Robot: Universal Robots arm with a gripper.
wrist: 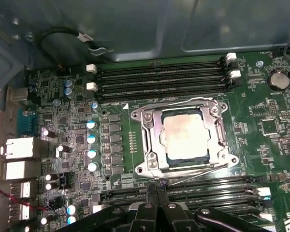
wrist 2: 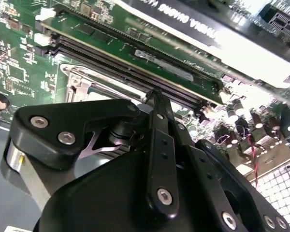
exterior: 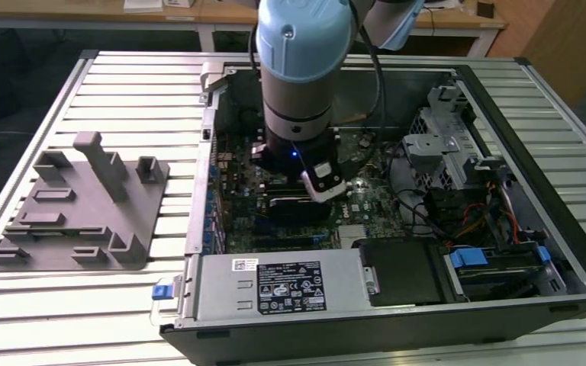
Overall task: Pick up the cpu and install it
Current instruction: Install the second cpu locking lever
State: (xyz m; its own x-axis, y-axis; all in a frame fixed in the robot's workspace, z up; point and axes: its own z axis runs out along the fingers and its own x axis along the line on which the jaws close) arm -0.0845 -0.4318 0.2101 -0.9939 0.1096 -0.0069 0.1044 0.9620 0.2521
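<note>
Cpu (wrist: 185,137) sits flat in the mobo socket (wrist: 149,140), metal frame around it, between the RAM slot rows. Your gripper (wrist: 157,191) hangs just beside the socket's near edge w/ fingertips pressed together, pinching nothing. In the exterior view, arm is down inside the PC case (exterior: 537,114), well apart from the gray holder block (exterior: 79,213) on the table.

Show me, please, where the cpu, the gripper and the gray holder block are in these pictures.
cpu (wrist: 185,137): first wrist view, on the middle of its pale metal top, inside the socket frame.
gripper (wrist: 157,189): first wrist view, at the tips of its closed black fingers.
gray holder block (exterior: 74,213): exterior view, on its flat base.
</note>
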